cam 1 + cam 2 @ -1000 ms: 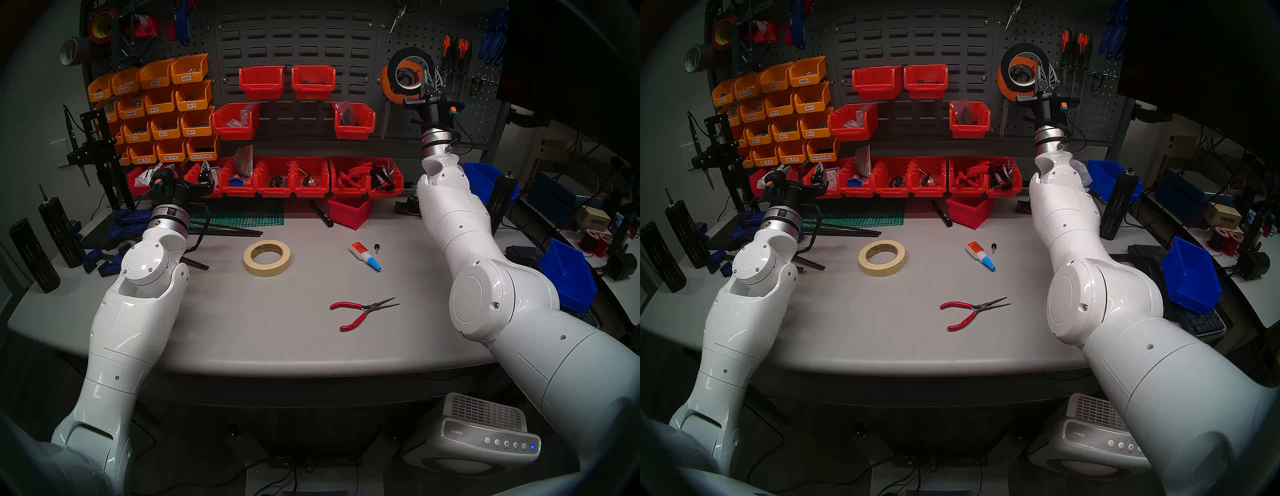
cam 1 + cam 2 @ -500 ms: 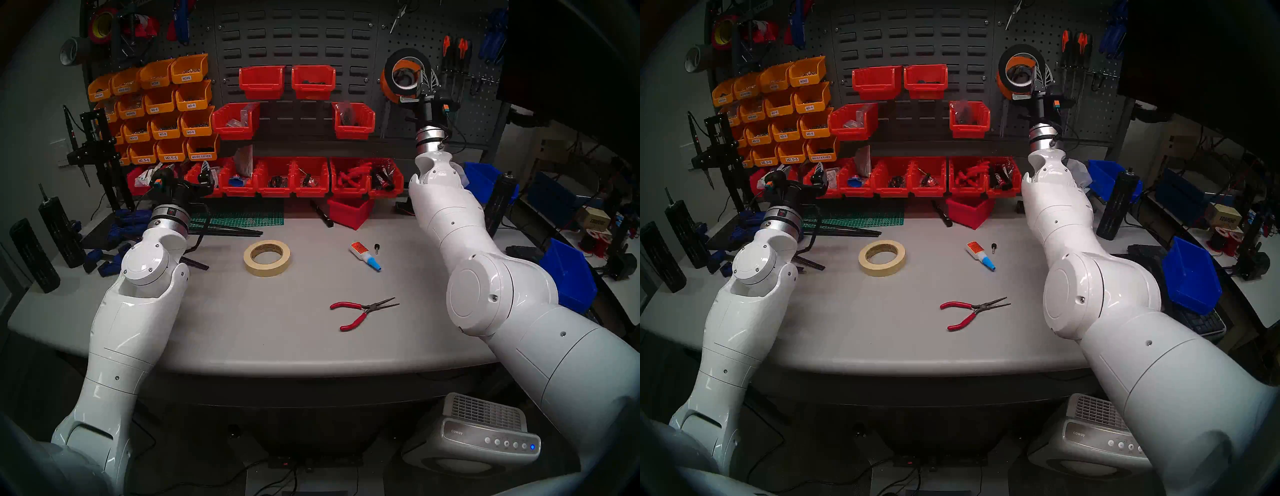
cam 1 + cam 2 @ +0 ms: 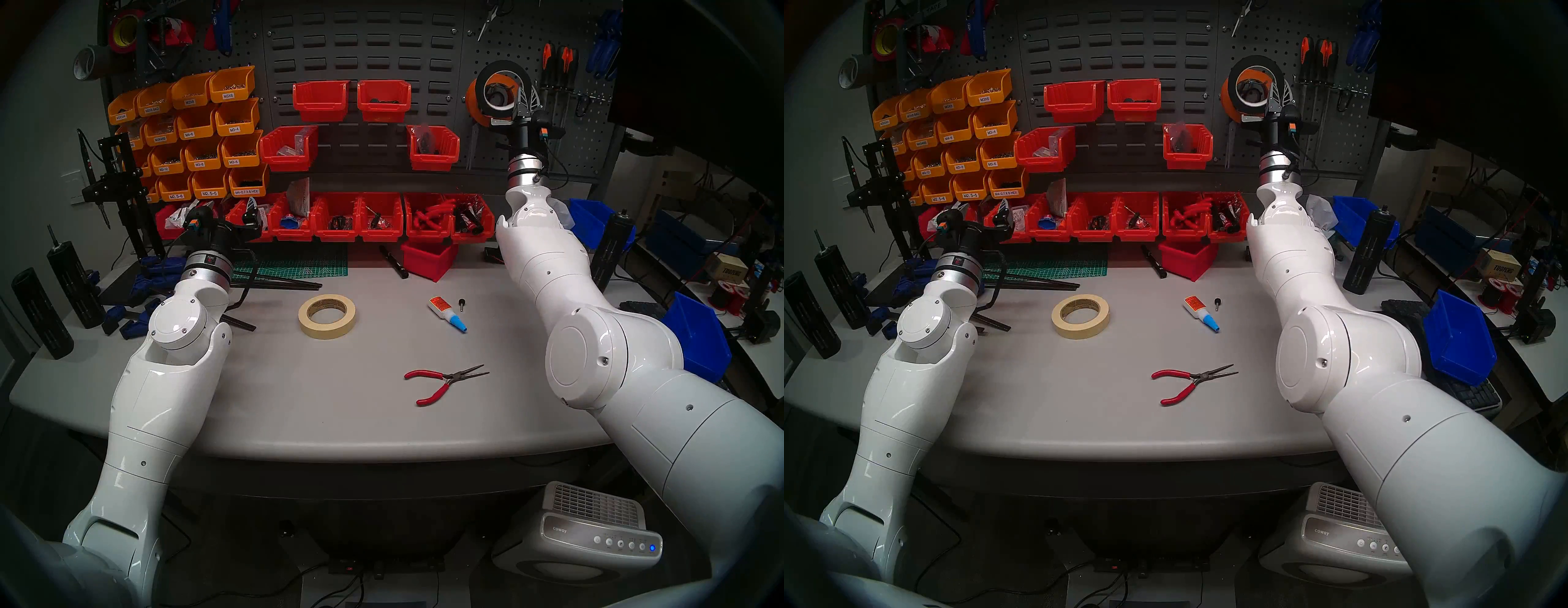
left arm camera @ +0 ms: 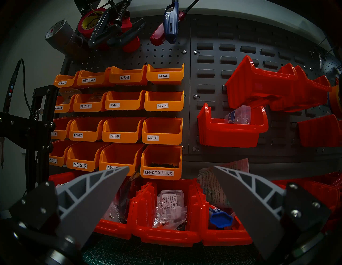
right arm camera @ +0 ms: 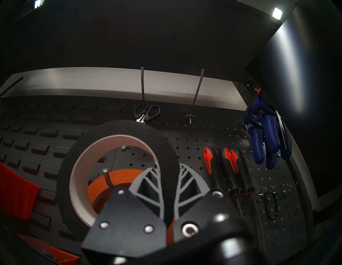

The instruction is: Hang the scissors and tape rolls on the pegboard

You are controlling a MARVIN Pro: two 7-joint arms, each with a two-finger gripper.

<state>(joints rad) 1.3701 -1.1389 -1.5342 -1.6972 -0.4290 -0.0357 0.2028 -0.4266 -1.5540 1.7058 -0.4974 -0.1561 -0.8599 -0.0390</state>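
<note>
My right gripper [image 3: 526, 88] [image 5: 169, 165] is shut on the rim of the black tape roll with a white core [image 3: 502, 67] [image 5: 129, 127]. It holds the roll upright against the pegboard [image 3: 594, 140] [image 5: 194, 148], in front of the orange roll [image 3: 472, 102] [image 5: 111, 177], which hangs there. A hook tip [image 5: 105, 171] shows through the black roll's core; I cannot tell if it is inside. The cream masking tape [image 3: 326, 316] lies flat on the table. Dark-handled scissors [image 5: 147, 112] hang on a long hook above. My left gripper [image 3: 251, 208] [image 4: 171, 167] is open and empty before the bins.
Red-handled pliers [image 3: 441, 378] and a glue bottle [image 3: 445, 313] lie on the table. Screwdrivers [image 5: 222, 162] and blue clamps [image 5: 266, 133] hang right of the rolls. An empty long hook [image 5: 196, 94] sticks out beside the scissors. Red bins [image 3: 382, 216] line the table's back.
My right forearm and elbow have swung a little to the left. The black roll stays in front of the orange roll, barely shifted. The left arm has not moved.
</note>
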